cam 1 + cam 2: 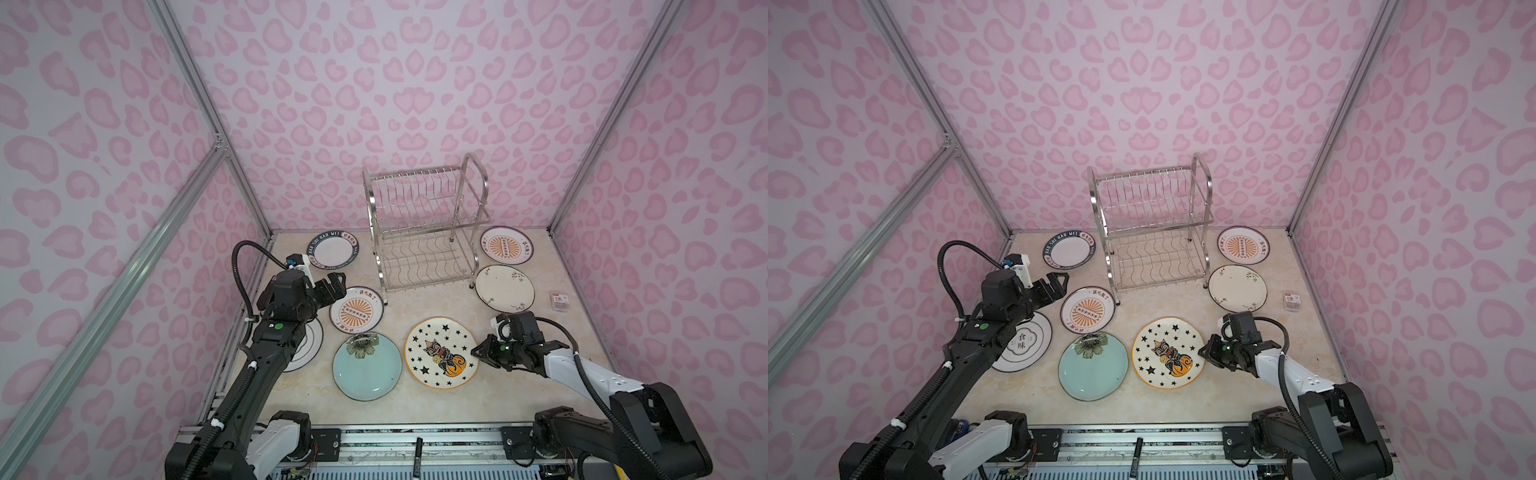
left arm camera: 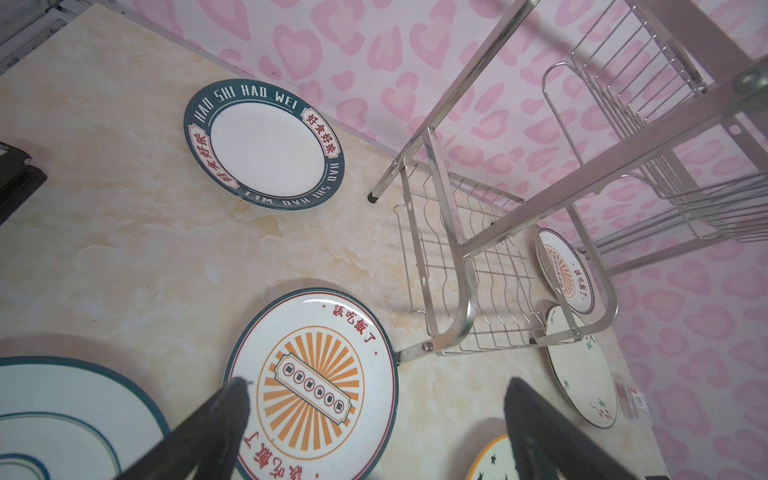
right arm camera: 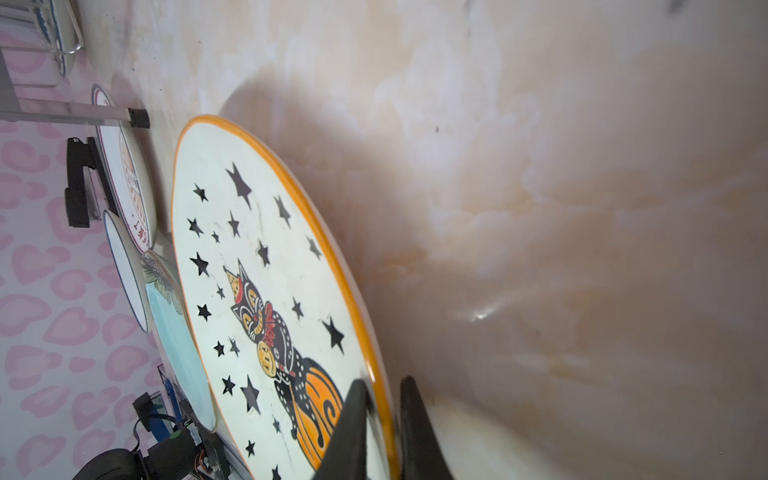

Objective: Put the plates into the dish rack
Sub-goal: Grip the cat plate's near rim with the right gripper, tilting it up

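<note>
surface: marble-look top, and all seven plates are lying on it around the rack
black-ringed plate: far left, and the left arm covers a good chunk of it in both top views
left pincer: jaws wide with nothing in them, hanging over the left edge of the near sunburst plate
navy-lettered plate: back left, just left of the rack, flat on the surface
near sunburst plate: front-left of the rack, rim right up against the rack's front left foot
teal plate: front row, flower print on its back edge, just in front of the near sunburst plate
dish rack: back middle, standing upright close to the back wall
star-and-cat plate: front row, just right of the teal plate and in front of the rack
right pincer: narrow and pinched on the orange rim at that plate's right edge; one finger sits on the face, the other outside the rim
far sunburst plate: back right, just right of the rack
white floral plate: directly in front of the far sunburst plate, rims nearly touching
small box: right of the floral plate, near the right wall
</note>
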Controlling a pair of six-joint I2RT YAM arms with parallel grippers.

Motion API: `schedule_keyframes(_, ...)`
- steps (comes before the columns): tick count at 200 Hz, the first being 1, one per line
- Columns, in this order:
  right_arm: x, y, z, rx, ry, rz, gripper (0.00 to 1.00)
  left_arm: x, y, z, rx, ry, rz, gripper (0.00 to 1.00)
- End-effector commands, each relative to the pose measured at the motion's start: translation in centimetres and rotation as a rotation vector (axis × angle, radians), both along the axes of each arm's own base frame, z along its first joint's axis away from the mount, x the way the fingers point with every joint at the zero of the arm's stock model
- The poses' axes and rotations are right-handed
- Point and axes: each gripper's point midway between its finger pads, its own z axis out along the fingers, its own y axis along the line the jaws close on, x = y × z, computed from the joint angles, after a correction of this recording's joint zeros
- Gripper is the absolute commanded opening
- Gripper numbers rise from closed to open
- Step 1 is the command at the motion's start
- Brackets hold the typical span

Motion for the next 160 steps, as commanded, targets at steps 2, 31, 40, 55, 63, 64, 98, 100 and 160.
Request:
schedule_keyframes(2,0.5,-0.3,0.0,-0.012,-0.011,-0.015,0.08,0.2,-0.4,0.9,-0.015,-0.023,-0.017,0.98)
schedule_keyframes(31,1.1,-0.6,0.7,-0.008,-0.034,-0.01,0.0,0.1,-1.3,1.3,-0.024,-0.03,-0.061,0.97)
schedule_keyframes(40,1.3,-0.7,1.1,-0.015,-0.043,-0.004,0.0,0.2,-1.5,1.4,-0.022,-0.03,-0.065,0.97)
schedule_keyframes(55,1.6,-1.0,1.6,-0.023,-0.057,0.0,0.0,0.2,-1.7,1.5,-0.021,-0.031,-0.073,0.97)
schedule_keyframes(63,1.8,-1.2,1.9,-0.022,-0.069,0.002,0.0,0.2,-1.8,1.5,-0.022,-0.029,-0.078,0.98)
schedule_keyframes(64,1.8,-1.2,2.0,-0.022,-0.071,0.001,0.0,0.2,-1.8,1.5,-0.022,-0.028,-0.078,0.98)
schedule_keyframes(98,2.9,-1.8,3.8,-0.009,-0.125,0.007,0.0,0.3,-2.3,0.3,-0.041,0.006,-0.084,0.98)
schedule_keyframes(100,2.9,-1.9,3.9,-0.008,-0.128,0.007,0.0,0.3,-2.4,0.1,-0.043,0.011,-0.085,0.98)
schedule_keyframes(160,4.4,-2.2,7.6,0.056,-0.247,0.0,0.0,-1.0,-5.7,-2.6,-0.068,0.09,-0.159,0.98)
